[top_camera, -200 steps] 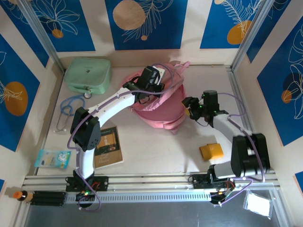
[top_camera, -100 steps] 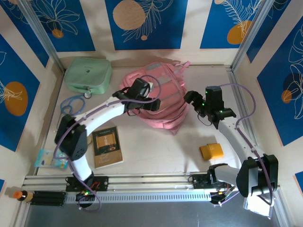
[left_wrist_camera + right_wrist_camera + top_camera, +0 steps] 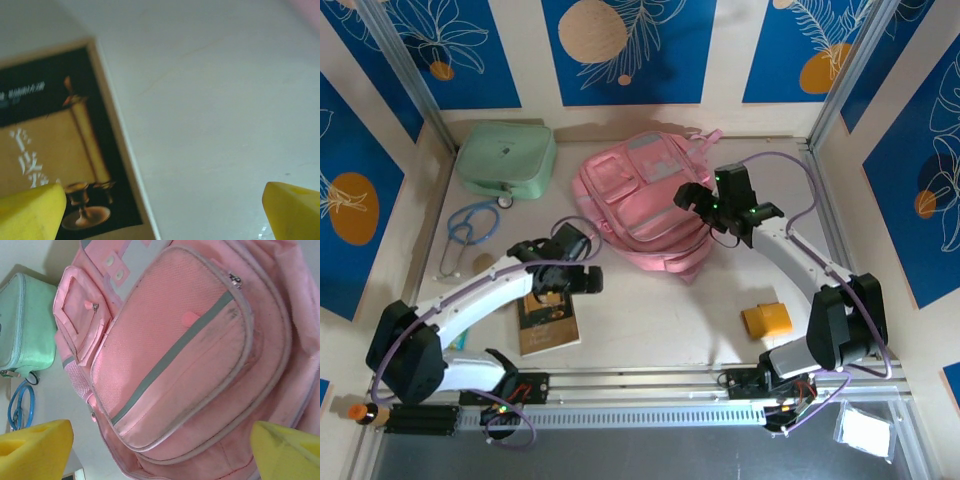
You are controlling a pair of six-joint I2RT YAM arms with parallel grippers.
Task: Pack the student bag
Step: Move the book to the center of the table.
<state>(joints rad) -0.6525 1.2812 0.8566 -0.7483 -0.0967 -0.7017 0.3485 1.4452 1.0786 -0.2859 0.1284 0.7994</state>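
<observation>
Left gripper (image 3: 161,200), jaws wide apart and empty, hangs over the edge of a book (image 3: 55,145) lying flat on the table (image 3: 225,100). The right gripper (image 3: 160,432), likewise spread and holding nothing, hovers above the pink student bag (image 3: 175,350), which lies pockets-up toward the back of the table beside a green case (image 3: 22,325). Trouble looks possible: a thin, flat book offers little to pinch and may skid away, while the bag's pockets appear zipped and its soft fabric could bunch under a pull.
</observation>
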